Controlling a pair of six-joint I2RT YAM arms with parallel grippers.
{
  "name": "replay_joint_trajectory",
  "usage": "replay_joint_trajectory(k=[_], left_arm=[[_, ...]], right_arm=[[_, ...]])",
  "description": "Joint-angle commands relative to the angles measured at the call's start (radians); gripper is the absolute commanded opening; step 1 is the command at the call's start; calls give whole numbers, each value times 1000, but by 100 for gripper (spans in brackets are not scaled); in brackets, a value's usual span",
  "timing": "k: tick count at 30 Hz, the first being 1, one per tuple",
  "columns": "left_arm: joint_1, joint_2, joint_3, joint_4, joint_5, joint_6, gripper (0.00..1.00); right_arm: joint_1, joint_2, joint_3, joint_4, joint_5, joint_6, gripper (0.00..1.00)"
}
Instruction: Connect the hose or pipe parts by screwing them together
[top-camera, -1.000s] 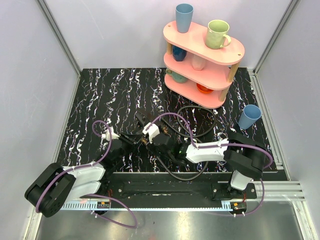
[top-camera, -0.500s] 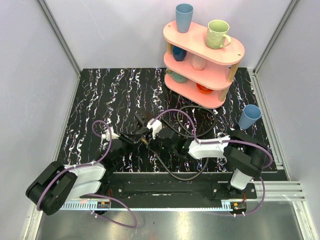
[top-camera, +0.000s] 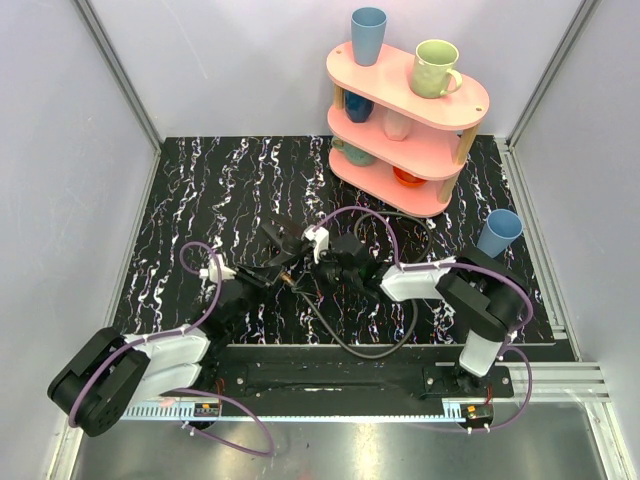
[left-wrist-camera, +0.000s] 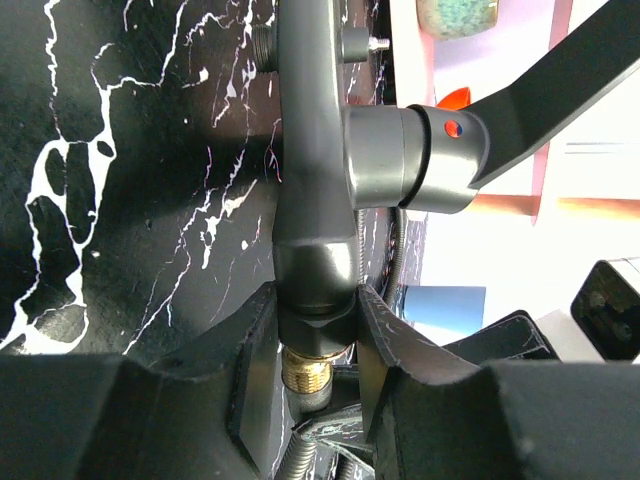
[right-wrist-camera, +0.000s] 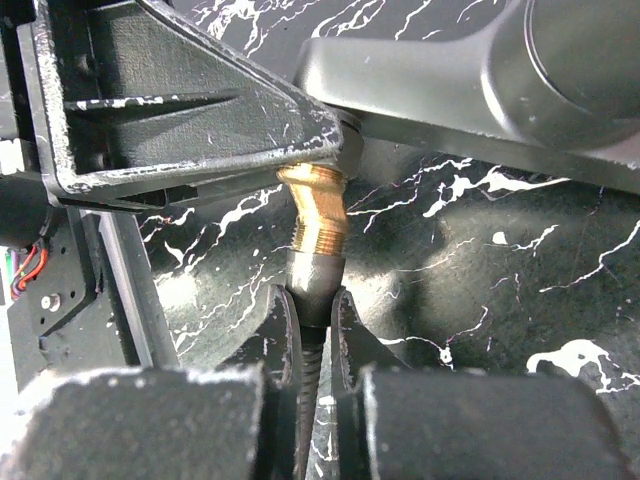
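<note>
A dark grey angular pipe piece (left-wrist-camera: 315, 200) with a side handle is lifted off the mat, and my left gripper (left-wrist-camera: 315, 320) is shut on the hex end at its base. A brass threaded fitting (left-wrist-camera: 308, 372) meets that end from below. In the right wrist view the same brass fitting (right-wrist-camera: 315, 210) enters the pipe piece (right-wrist-camera: 450, 90) at a slight tilt. My right gripper (right-wrist-camera: 308, 310) is shut on the black hose (right-wrist-camera: 305, 400) at its collar just behind the brass. From above, both grippers meet mid-table, left gripper (top-camera: 272, 270) and right gripper (top-camera: 312, 268), and the hose (top-camera: 350, 350) loops off behind.
A pink three-tier shelf (top-camera: 405, 120) holding cups stands at the back right. A blue cup (top-camera: 498, 232) sits on the marbled mat (top-camera: 200, 200) beside my right arm. The hose loop runs between the shelf and the right arm. Grey walls close in both sides.
My right wrist has turned and shifted up and right, still gripping the hose end. The hose loop has stayed in almost the same place. The left arm has barely moved.
</note>
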Motion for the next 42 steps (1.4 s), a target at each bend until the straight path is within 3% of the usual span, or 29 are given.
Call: replay_joint_trajectory(k=[1, 11, 17, 26, 31, 42], left_arm=[[-39, -21, -212, 299, 72, -49, 0], [-62, -70, -217, 233, 62, -78, 0], [-63, -191, -217, 83, 48, -93, 0], [-66, -367, -211, -78, 29, -98, 0], [-69, -302, -217, -20, 28, -123, 0], [-92, -116, -214, 185, 14, -159, 0]], right_arm=[[-5, 39, 48, 224, -109, 104, 0], [-33, 137, 8, 497, -184, 313, 0], [-66, 214, -26, 727, -210, 456, 0], [-74, 312, -10, 931, -232, 615, 0], [-82, 359, -9, 1034, -220, 721, 0], [-83, 373, 11, 1043, -163, 818, 0]])
